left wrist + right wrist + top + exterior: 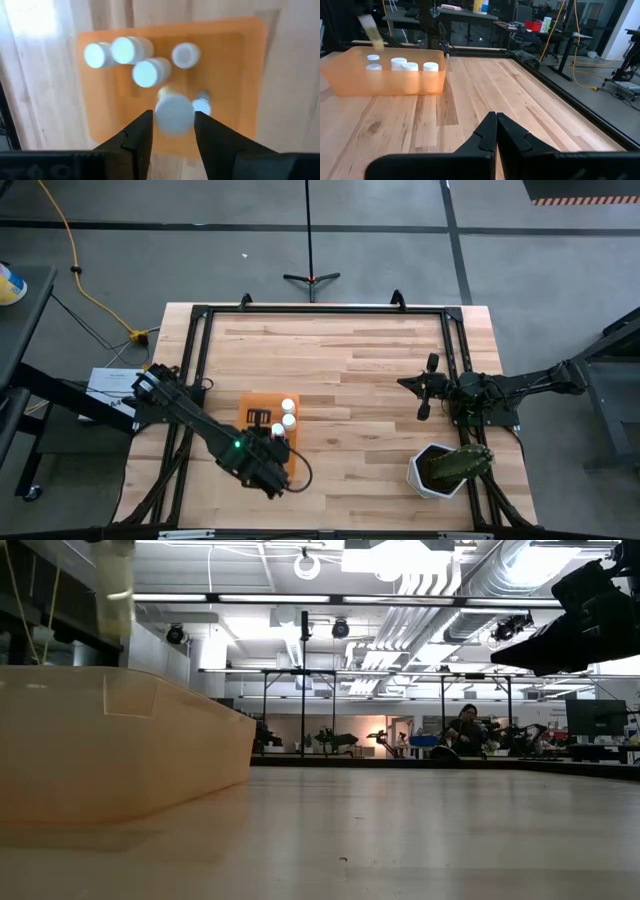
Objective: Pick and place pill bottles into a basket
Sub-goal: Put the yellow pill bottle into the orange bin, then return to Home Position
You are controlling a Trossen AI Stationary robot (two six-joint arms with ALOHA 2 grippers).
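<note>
The orange tray point(250, 405) lies on the table's left half; it also shows in the low view point(120, 740). Several white pill bottles stand in it point(127, 49) point(410, 66). My left gripper point(173, 131) hangs over the tray, pointing down, its fingers apart. One blurred bottle point(173, 114) shows just beyond the fingertips, above the tray floor; in the low view it is a pale streak point(115, 585). My right gripper point(496, 131) is shut and empty, above the table's right side point(425, 390). My left gripper's fingers point(142, 132) stand on either side of the blurred bottle's white cap point(173, 114), coming from above. The cap fills the gap between them. I cannot tell whether the fingers touch it. The bottle is clear of the tray floor.
A white hexagonal pot with a green plant point(440, 470) stands at the table's near right, close to the right arm. Bare wooden table point(360, 380) lies between tray and right arm. A black frame runs round the table's edges point(320, 310).
</note>
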